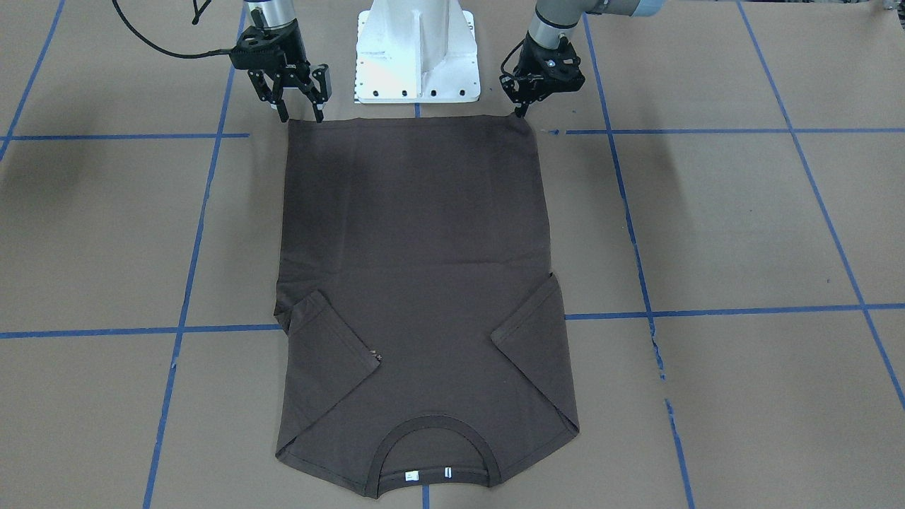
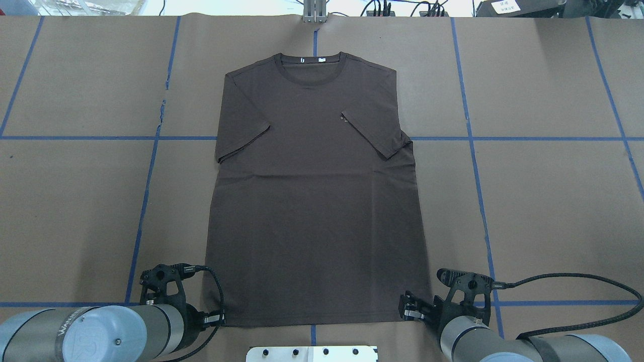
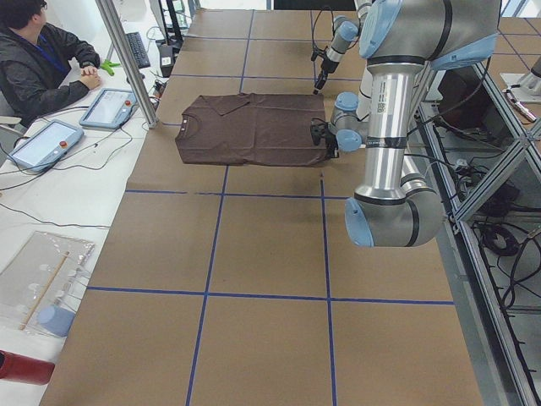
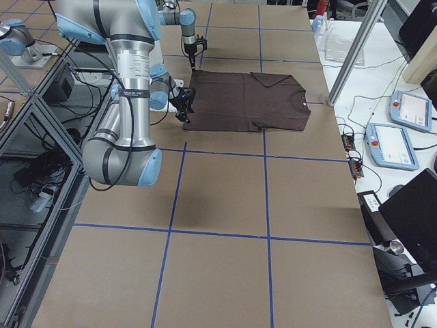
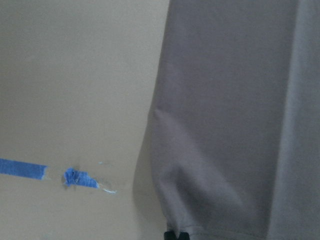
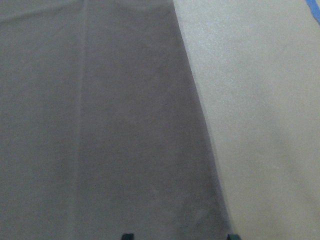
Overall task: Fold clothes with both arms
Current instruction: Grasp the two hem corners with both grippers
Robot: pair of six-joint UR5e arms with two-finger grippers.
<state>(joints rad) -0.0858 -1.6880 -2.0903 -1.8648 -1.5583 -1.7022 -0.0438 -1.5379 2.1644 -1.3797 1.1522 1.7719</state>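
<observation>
T-shirt (image 1: 417,268) lies flat at the centre of the table (image 1: 707,226), collar at the far side from the robot, both sleeves folded inward. Left gripper (image 1: 524,109) is pinched closed on one hem corner, and the fabric puckers there. Right gripper (image 1: 301,113) is at the other hem corner, jaws spread wide, holding nothing.

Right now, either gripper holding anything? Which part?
Left gripper pinches the shirt at one hem corner. Right gripper is open at the other corner, holding nothing.
</observation>
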